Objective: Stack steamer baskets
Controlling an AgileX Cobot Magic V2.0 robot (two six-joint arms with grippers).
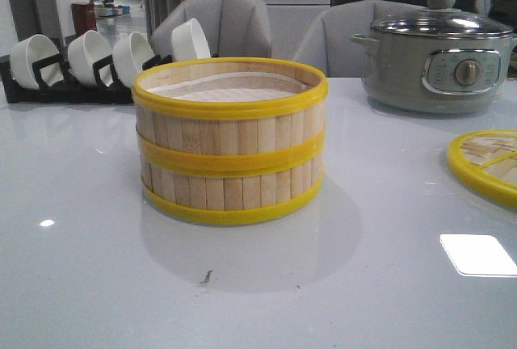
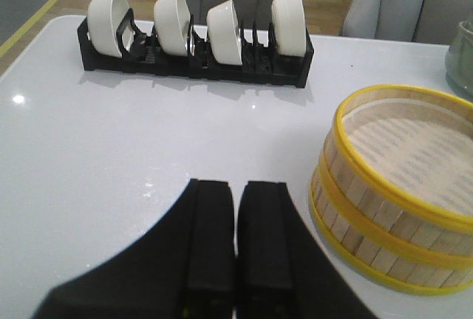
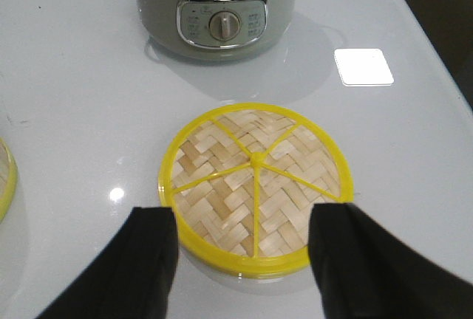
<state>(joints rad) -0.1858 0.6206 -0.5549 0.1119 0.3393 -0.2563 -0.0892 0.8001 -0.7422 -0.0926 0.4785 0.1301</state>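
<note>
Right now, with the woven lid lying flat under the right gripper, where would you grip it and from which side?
Probably across the yellow rim, from straight above. The woven lid lies flat on the table with a low hub, little to pinch. The right gripper hangs open, fingers wide at the near rim, nearly spanning it.

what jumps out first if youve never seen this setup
The two steamer baskets, stacked one on the other mid-table, their yellow rims bright against the pale surface. To their right lies the flat woven lid, with the open right gripper above it. Behind stand a grey electric pot at right and a rack of white bowls at left.
</note>
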